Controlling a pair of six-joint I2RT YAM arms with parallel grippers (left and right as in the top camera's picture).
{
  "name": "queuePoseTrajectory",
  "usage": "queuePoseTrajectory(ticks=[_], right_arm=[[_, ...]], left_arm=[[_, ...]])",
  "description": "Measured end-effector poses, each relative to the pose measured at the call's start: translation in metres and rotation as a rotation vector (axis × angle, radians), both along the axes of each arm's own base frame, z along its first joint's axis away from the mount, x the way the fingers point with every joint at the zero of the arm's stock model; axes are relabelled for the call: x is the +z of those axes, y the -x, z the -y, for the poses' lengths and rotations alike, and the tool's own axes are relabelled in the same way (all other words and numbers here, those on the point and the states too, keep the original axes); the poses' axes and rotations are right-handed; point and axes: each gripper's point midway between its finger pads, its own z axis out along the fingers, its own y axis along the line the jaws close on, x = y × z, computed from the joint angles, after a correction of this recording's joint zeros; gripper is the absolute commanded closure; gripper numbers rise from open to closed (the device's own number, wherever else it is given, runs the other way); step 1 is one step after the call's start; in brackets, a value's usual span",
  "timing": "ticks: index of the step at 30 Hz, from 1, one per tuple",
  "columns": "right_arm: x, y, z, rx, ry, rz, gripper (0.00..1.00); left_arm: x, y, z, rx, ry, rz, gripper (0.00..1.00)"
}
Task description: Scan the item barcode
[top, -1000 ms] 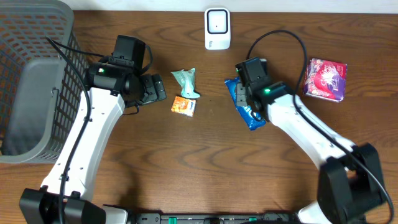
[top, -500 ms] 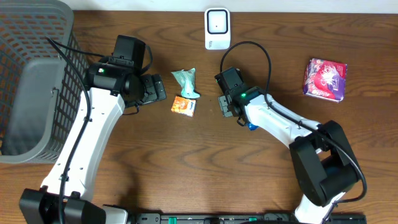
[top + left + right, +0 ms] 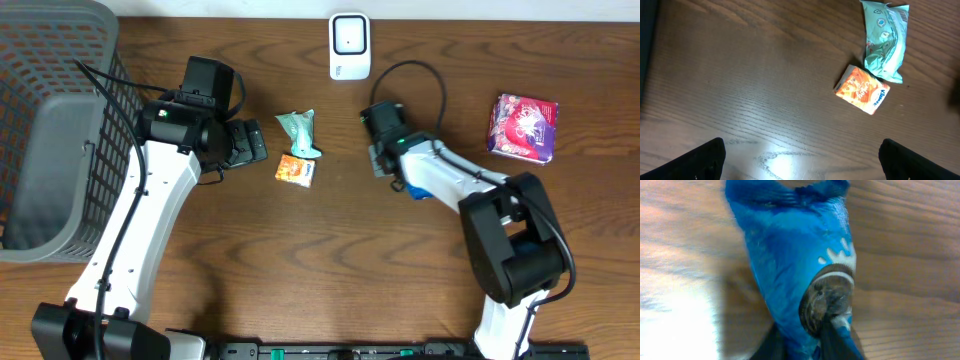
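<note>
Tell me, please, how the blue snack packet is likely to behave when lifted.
The blue snack packet looks like thin crinkled film, so probably floppy, drooping beyond the right gripper pinching one end. Its glossy surface may slip; so thin a pack is likely light.

I count four packets on the table [image 3: 300, 270] — one blue cookie packet [image 3: 790, 265], one mint-green packet [image 3: 299, 132], one orange packet [image 3: 295, 170] and one pink-and-purple packet [image 3: 522, 127]. One white barcode scanner [image 3: 349, 45] stands there, and one grey mesh basket [image 3: 40, 60]. Arms come to two, both mine — one left arm [image 3: 150, 195], one right arm [image 3: 440, 170].
</note>
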Motion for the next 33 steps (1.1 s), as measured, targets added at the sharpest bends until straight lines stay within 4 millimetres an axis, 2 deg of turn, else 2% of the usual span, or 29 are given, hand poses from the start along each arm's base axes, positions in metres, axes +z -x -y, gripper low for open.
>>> queuePoseTrajectory(ticks=[2,5,8,12,15,20,22,28,33], right_arm=[[-0.001,-0.005,0.010,-0.028,-0.036,-0.011,0.99],[0.000,-0.006,0.010,-0.028,-0.125,-0.044,0.99],[0.003,-0.008,0.006,-0.029,-0.314,-0.115,0.99],[0.015,-0.009,-0.019,0.025,-0.716,-0.227,0.99],[0.025,-0.007,-0.021,0.038,-0.914,-0.275,0.99],[0.058,-0.003,0.003,0.036,-1.214,-0.302,0.99],[0.074,0.000,0.005,0.068,-1.320,-0.302,0.99],[0.113,0.010,-0.012,0.200,-1.539,-0.317,0.99],[0.130,0.019,-0.028,0.282,-1.629,-0.346,0.99]], left_arm=[[0.000,0.000,0.000,0.000,0.000,0.000,0.02],[0.000,0.000,0.000,0.000,0.000,0.000,0.02],[0.000,0.000,0.000,0.000,0.000,0.000,0.02],[0.000,0.000,0.000,0.000,0.000,0.000,0.02],[0.000,0.000,0.000,0.000,0.000,0.000,0.02],[0.000,0.000,0.000,0.000,0.000,0.000,0.02],[0.000,0.000,0.000,0.000,0.000,0.000,0.02],[0.000,0.000,0.000,0.000,0.000,0.000,0.02],[0.000,0.000,0.000,0.000,0.000,0.000,0.02]])
